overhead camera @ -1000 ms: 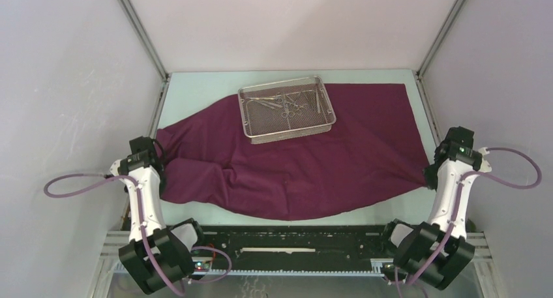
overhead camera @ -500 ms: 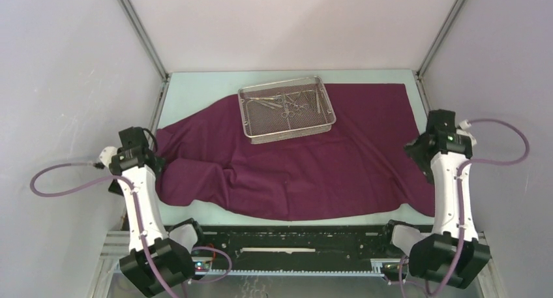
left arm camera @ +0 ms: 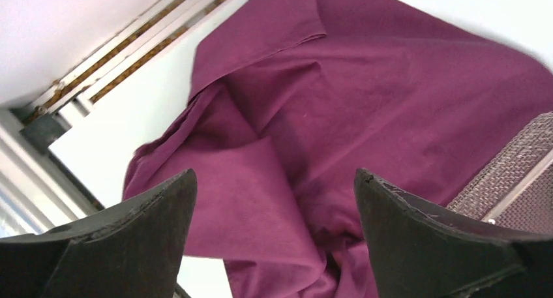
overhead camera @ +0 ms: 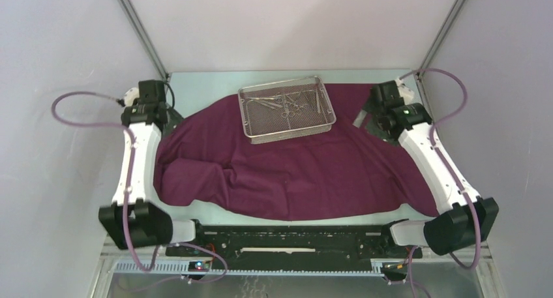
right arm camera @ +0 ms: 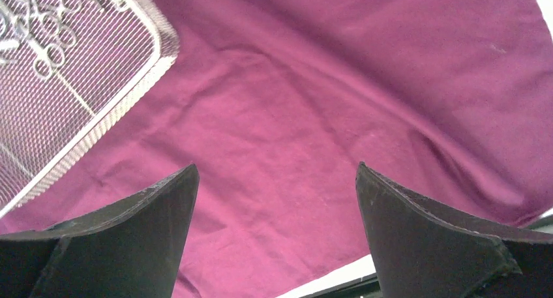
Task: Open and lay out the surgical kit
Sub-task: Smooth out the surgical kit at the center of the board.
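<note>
The wire-mesh tray [overhead camera: 287, 134] stands on the far middle of the maroon cloth wrap [overhead camera: 293, 174] and is the one raised obstacle. Its low walls ring the steel instruments [overhead camera: 291, 103], which lie open from above. The left end effector [overhead camera: 172, 119] hangs just off the tray's left side and the right end effector [overhead camera: 364, 117] off its right, jaws spread with nothing between them. Flat cloth lies free in front of the tray. The enclosure walls [overhead camera: 72, 83] hem in the surface [overhead camera: 202, 86] on both sides.
</note>
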### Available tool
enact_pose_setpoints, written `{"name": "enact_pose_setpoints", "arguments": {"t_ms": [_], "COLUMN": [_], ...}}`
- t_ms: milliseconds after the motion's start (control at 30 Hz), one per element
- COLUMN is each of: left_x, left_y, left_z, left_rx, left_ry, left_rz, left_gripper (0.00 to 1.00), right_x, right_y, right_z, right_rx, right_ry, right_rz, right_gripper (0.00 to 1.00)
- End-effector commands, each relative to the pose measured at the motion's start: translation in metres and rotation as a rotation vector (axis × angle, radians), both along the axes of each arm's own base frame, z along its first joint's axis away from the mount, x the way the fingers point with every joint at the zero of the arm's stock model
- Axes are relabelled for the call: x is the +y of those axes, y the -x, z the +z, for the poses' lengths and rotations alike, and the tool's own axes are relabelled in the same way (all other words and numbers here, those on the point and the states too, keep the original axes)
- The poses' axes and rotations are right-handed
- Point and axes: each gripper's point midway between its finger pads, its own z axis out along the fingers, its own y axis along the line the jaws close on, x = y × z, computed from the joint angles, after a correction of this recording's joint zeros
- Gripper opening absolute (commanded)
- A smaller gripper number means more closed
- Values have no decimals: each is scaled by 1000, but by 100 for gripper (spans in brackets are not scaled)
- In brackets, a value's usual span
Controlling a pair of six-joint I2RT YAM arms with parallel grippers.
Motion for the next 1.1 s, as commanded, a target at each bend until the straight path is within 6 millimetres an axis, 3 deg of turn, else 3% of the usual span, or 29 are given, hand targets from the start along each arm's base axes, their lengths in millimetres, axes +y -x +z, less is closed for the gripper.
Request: {"name": "enact_pose_setpoints", "arguments": {"t_ms": [0, 133, 267, 567, 800, 1067], "left_x": [-3, -2, -1, 6, 8, 28], "left_y": [-49, -74, -87, -111, -150, -184], "left_z": [-2, -23, -50, -105, -129, -135], "left_rx": [17, 53, 50, -177, -211, -224], "left_ry": [-3, 28, 136, 415, 512, 493], "left_rz": [-118, -118, -2, 549, 714, 772], "left_gripper": [94, 94, 95, 95, 94, 90], "right_x": [26, 45, 62, 99, 127, 143], "right_y": [-25, -32, -33, -30, -22, -28], "right_z": [18, 15, 12, 22, 18, 11], "right_rx": [-69, -74, -86, -146, -156, -161], "right_ry": [49, 44, 42, 32, 54, 51], "right_rz": [111, 176, 222, 314, 398, 450], "right_gripper": [100, 100, 100, 100, 100, 100]}}
